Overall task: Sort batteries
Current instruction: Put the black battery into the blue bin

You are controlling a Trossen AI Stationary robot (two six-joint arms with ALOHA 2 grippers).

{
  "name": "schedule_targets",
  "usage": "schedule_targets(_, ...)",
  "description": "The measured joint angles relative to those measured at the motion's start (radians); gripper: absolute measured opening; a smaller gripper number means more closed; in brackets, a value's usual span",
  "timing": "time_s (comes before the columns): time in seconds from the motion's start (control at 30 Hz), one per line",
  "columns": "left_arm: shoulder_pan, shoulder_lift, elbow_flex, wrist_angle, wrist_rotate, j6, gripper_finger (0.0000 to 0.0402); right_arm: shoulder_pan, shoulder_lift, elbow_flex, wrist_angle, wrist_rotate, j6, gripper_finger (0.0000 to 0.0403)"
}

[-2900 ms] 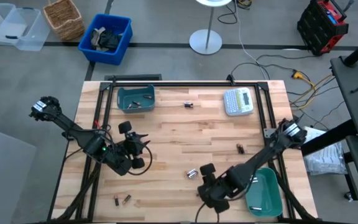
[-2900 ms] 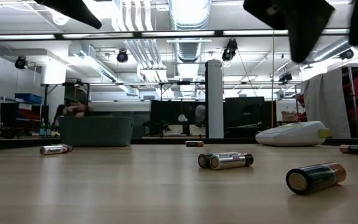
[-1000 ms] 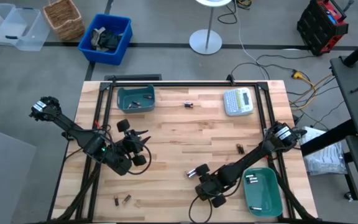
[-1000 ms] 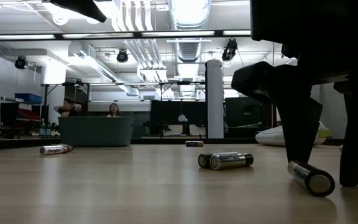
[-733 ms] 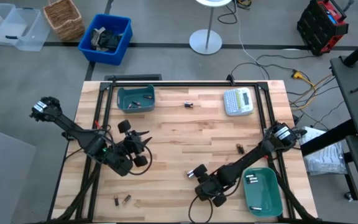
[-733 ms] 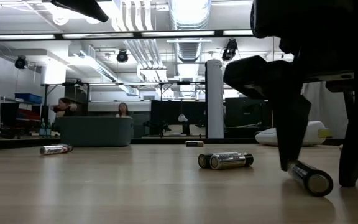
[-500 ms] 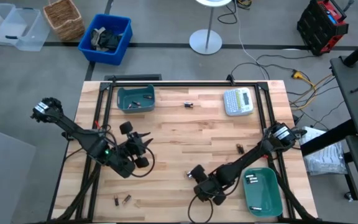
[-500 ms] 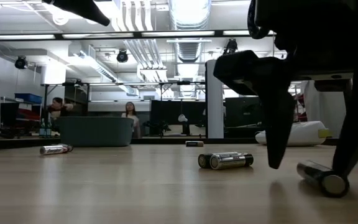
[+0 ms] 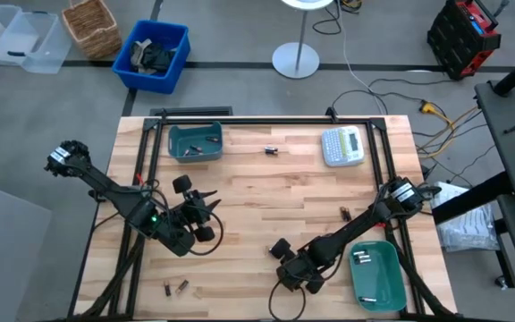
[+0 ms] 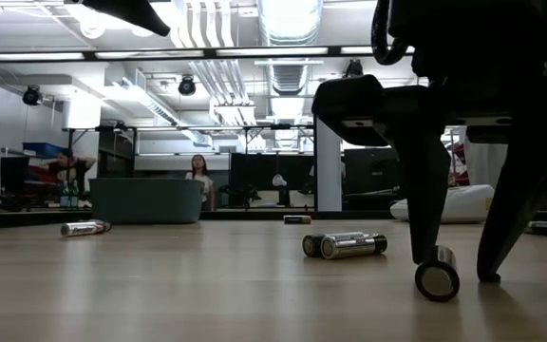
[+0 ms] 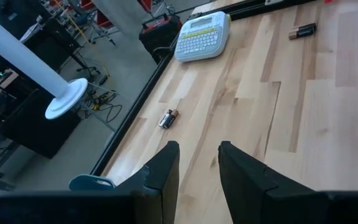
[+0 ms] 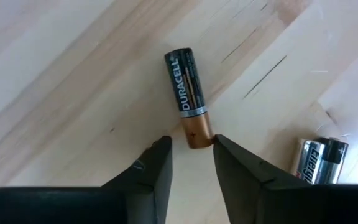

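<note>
The right gripper (image 12: 191,149) is standing low over the front middle of the wooden table (image 9: 266,192), its fingers (image 12: 157,165) spread on either side of the copper end of a black-and-copper Duracell battery (image 12: 188,96) lying flat on the wood, just beside a pair of silvery batteries (image 10: 345,245). The left gripper (image 11: 197,165) is hovering over the table's left side with its fingers parted and nothing between them, while other batteries are lying scattered over the table and in the two teal trays (image 9: 195,141).
</note>
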State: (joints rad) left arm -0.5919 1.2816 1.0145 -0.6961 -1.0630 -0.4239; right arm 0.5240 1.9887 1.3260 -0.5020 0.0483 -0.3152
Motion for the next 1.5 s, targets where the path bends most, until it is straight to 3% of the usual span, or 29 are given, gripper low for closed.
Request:
schedule_targets(0.2,0.0,0.0,0.0,0.001,0.0,-0.003,0.0094,-0.008,0.065,0.05,-0.015,-0.014,0.003,0.0097)
schedule_targets(0.6,0.0,0.0,0.0,0.005,0.002,-0.003,0.0094,-0.015,0.073,0.074,0.004,-0.052,-0.036,0.0125)
schedule_targets(0.9,0.0,0.0,0.0,0.007,0.002,-0.003,0.0094,-0.028,0.073,0.069,0.007,-0.106,-0.047,0.0037)
schedule_targets(1.07,0.0,0.0,0.0,0.007,0.002,-0.003,0.0094,-0.034,0.072,0.069,0.009,-0.11,-0.043,0.0036)
schedule_targets(1.23,0.0,0.0,0.0,0.012,0.021,-0.003,0.0094,-0.031,0.026,0.068,-0.012,-0.037,-0.016,0.0036)
schedule_targets(1.5,0.0,0.0,-0.003,0.067,0.242,0.066,0.0094,-0.04,-0.115,0.063,-0.001,0.159,0.061,0.0036)
